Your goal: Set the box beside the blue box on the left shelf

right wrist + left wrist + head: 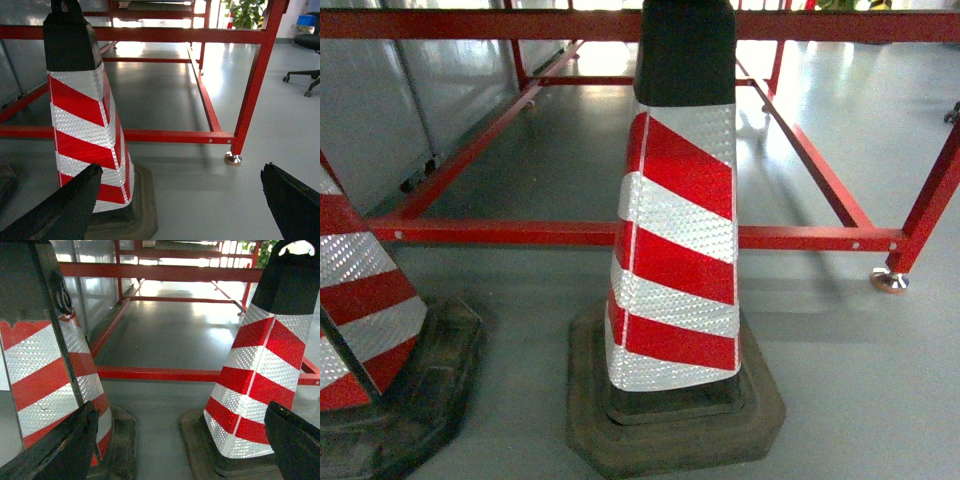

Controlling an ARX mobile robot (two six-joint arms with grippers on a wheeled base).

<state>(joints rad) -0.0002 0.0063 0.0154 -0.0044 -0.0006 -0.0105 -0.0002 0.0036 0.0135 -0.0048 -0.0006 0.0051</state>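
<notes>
two striped cones (pixel 675 250) front a red frame (pixel 620 233).

Bright backlight floods in beyond each end effector, leaving white glare on the glossy floor (pixel 165 295); cone (pixel 680 230) shadows fall forward; edges slightly soft.

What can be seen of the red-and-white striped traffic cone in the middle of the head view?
The red-and-white striped traffic cone stands upright on the grey floor, in front of the red metal frame's low crossbar. Diagonal red bands alternate with white reflective, prismatic-looking ones; its top is black, cut off by the picture's edge. It sits on a worn, dark, rubbery-looking angular base. A second cone stands apart at left.
</notes>
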